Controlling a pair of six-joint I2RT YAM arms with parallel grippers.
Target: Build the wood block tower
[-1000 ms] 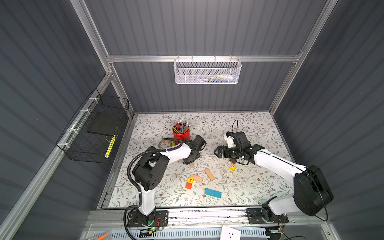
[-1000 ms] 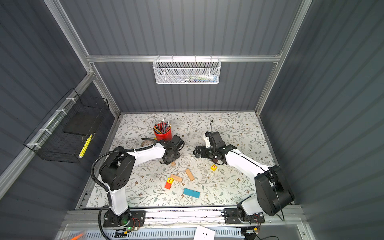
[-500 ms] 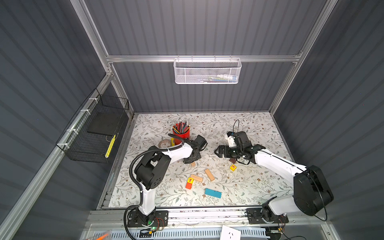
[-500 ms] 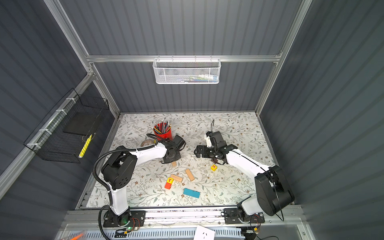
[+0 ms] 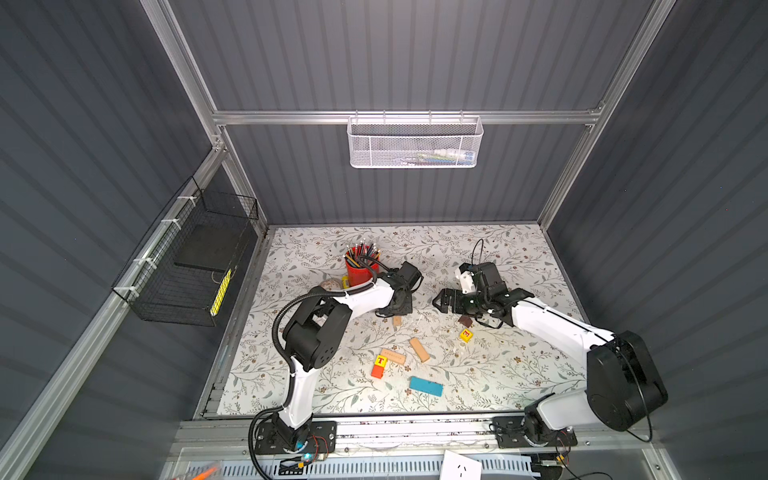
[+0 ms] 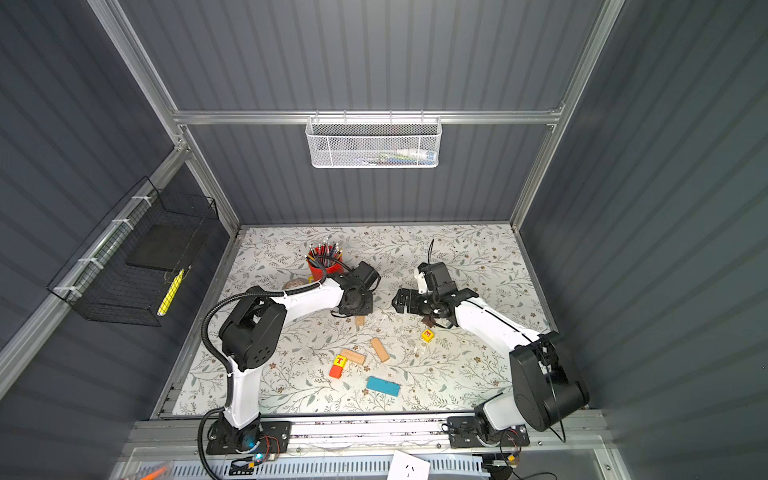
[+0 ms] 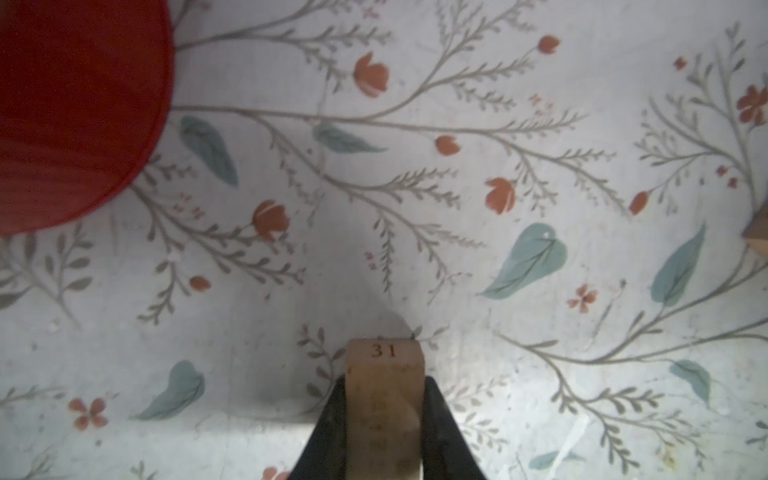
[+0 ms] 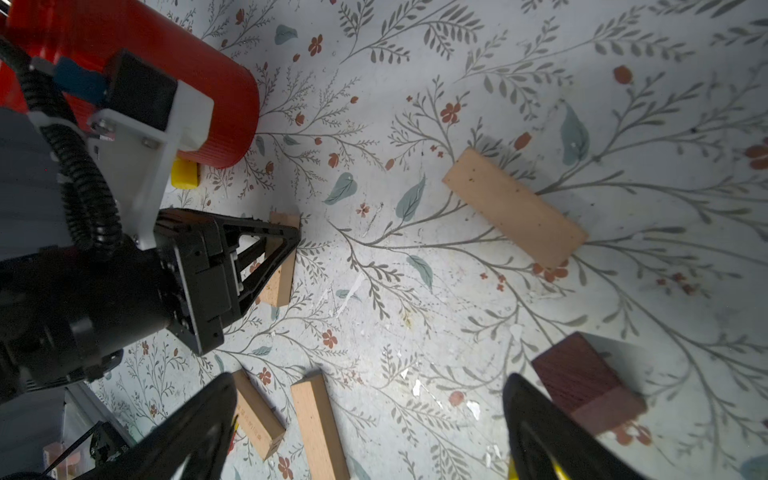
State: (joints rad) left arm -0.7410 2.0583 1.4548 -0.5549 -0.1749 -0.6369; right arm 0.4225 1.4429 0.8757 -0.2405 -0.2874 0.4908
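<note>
Sitting between left jaws: plank (image 7: 384,399)

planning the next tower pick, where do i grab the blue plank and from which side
Take the blue plank at the middle of its length, jaws across its two long edges, coming straight down from above. It lies flat with bare mat all round, so both long edges are free; a mid-length hold should keep it level.

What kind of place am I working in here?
Probably an enclosed robot test cell, not a home: grey ribbed walls on aluminium framing, a left arm and right arm bolted to a front rail by a floral-covered table, and a white mesh basket hung up.
</note>
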